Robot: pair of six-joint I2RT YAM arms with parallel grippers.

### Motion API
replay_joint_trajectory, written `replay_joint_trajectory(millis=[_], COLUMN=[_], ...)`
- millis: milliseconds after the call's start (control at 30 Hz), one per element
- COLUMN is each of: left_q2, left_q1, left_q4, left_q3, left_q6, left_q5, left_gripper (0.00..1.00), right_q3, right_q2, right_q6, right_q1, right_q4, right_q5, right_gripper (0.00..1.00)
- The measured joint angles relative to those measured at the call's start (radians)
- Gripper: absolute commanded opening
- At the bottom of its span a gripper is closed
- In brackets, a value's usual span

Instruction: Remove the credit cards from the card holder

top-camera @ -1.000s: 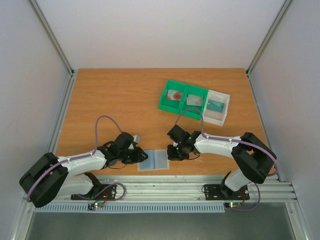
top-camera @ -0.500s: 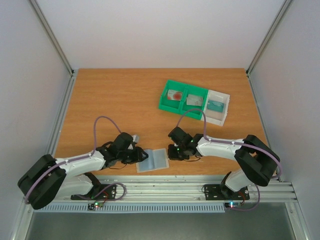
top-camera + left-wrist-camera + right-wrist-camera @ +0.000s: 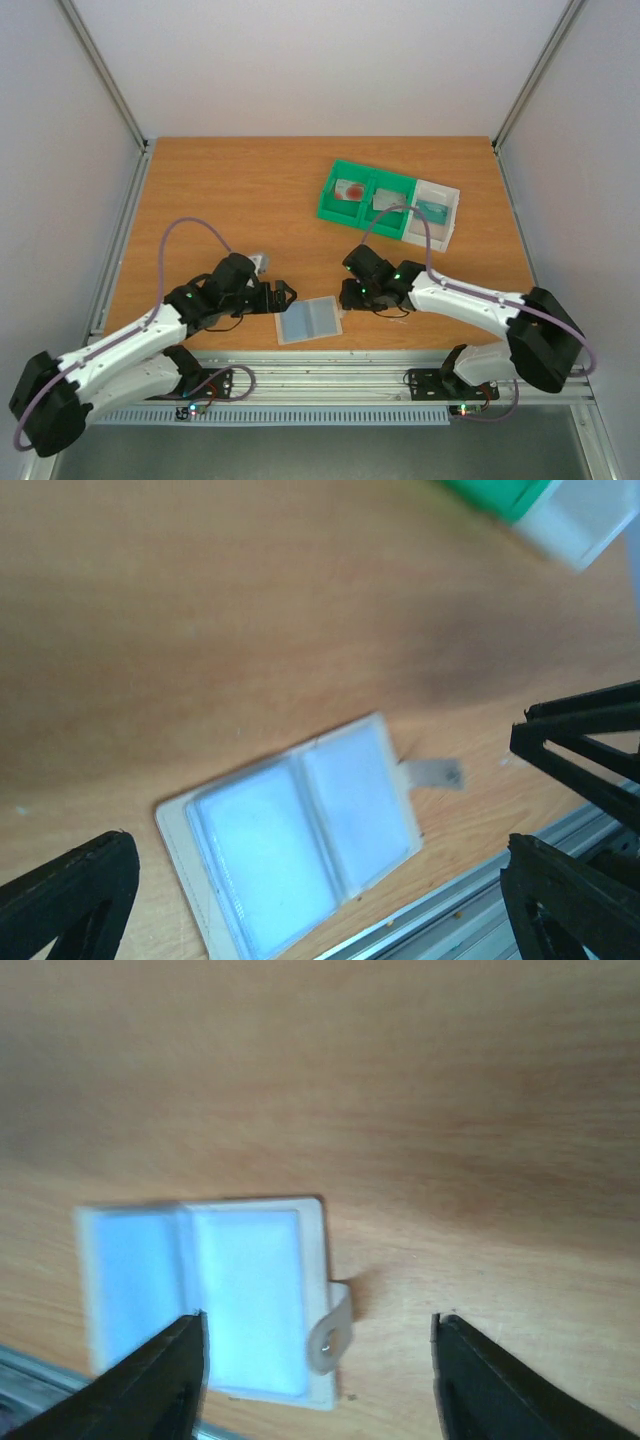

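Lying flat at the near edge of the table [image 3: 220, 200], the holder [image 3: 308, 320] sits between the left gripper [image 3: 286, 295] and right gripper [image 3: 349, 296] — both jaws spread, empty. Red card [image 3: 350, 190] and grey card [image 3: 388, 202] in the bin [image 3: 345, 213] — teal card [image 3: 432, 211] in the tray [image 3: 455, 210].

Translucent grey-blue card holder [image 3: 308, 320] lies flat near the table's [image 3: 230, 200] front edge, 2 pockets facing up. Farther back, the red-marked card [image 3: 349, 190] and greyish card [image 3: 389, 202] occupy separate green bin [image 3: 336, 212] compartments; the teal card [image 3: 431, 211] rests in the white tray [image 3: 451, 192].
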Motion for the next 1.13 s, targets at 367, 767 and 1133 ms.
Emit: replay_joint_trajectory(millis=[367, 767, 1133], left_q2=[-0.361, -0.428, -0.423], left_q1=[0.0, 0.0, 0.0], left_q4=[-0.317, -0.421, -0.402], left_q3=[0.301, 0.474, 0.333], left_q6=[0.147, 0.179, 0.151], left_q5=[-0.242, -0.267, -0.208], left_gripper=[0.99, 0.99, 0.99], right_q3=[0.277, 0.41, 0.331], right_q2=[-0.28, -0.482, -0.573], right_q6=[-0.08, -0.122, -0.125], right_q1=[0.0, 0.0, 0.0], right_q4=[-0.295, -0.451, -0.443], right_q5=[0.208, 0.254, 0.224], right_gripper=[0.98, 0.98, 0.99])
